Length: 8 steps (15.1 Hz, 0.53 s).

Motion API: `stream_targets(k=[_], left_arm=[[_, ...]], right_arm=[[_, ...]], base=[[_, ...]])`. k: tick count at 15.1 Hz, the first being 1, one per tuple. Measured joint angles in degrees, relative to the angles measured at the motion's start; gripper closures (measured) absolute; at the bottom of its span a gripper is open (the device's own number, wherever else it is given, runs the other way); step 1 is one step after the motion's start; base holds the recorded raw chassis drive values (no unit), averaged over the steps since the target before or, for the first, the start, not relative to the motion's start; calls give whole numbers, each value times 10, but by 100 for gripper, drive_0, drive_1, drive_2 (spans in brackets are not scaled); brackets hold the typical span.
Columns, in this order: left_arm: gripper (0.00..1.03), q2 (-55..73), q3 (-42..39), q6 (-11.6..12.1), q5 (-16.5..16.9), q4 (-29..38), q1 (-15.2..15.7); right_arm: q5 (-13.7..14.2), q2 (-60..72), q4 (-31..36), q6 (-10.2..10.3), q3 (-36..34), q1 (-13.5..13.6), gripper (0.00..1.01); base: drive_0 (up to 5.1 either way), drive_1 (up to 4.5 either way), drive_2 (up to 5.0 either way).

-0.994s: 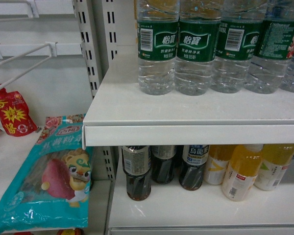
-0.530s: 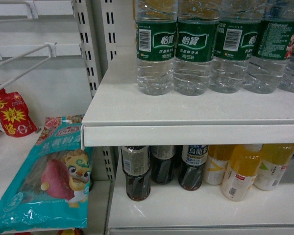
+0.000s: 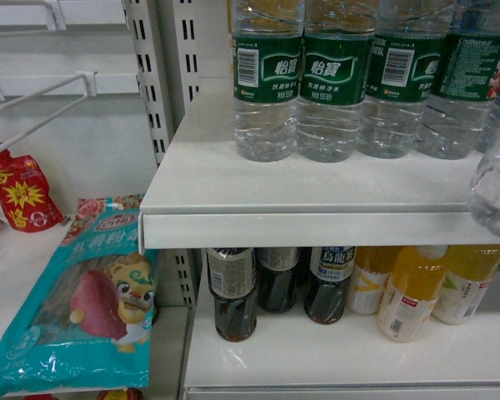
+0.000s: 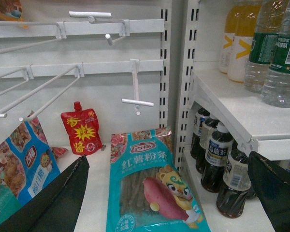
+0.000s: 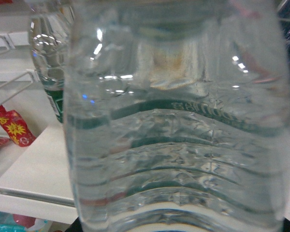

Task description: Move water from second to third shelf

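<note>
1. Water bottle point(image 5: 179, 130): fills almost the whole right wrist view, clear ribbed body close against the lens. In the head view its clear lower body point(image 3: 498, 187) shows at the right edge, in front of the front lip of the upper shelf point(image 3: 317, 179) and off its surface.
2. Right end effector: dark fingertips show at the bottom edge of the right wrist view, on either side of the bottle. Whether it is spread or pinching the bottle cannot be told.
3. Left end effector point(image 4: 169, 193): two dark fingers point(image 4: 58, 203) appear at the lower left and lower right of the left wrist view, spread wide apart with nothing between them. It is low, in front of the shelving.
4. Row of water bottles point(image 3: 329, 79): stands upright on the upper shelf, green labels facing forward, bottles touching side by side.
5. Lower shelf point(image 3: 333, 354): carries dark tea bottles point(image 3: 232, 292) on the left and orange drink bottles point(image 3: 410, 292) on the right, all upright.
6. Left bay: a teal snack bag point(image 3: 83, 296) lies on its shelf; a red pouch point(image 3: 18, 192) is behind it, beneath white wire hooks point(image 3: 42, 104).
</note>
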Motion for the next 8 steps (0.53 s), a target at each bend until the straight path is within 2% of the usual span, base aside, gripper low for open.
stream_targets(k=[4, 5, 6, 8], left_arm=[[5, 0, 0, 0, 0, 0, 0], [5, 0, 0, 0, 0, 0, 0], [5, 0, 0, 0, 0, 0, 0], [5, 0, 0, 0, 0, 0, 0]], right_arm=[[7, 119, 41, -3, 64, 3, 59], [9, 147, 49, -4, 84, 6, 59], [14, 200, 62, -10, 115, 21, 59], [15, 223, 63, -10, 137, 25, 59]], base=[[0, 0, 0], [0, 0, 0], [0, 0, 0], [0, 0, 0]])
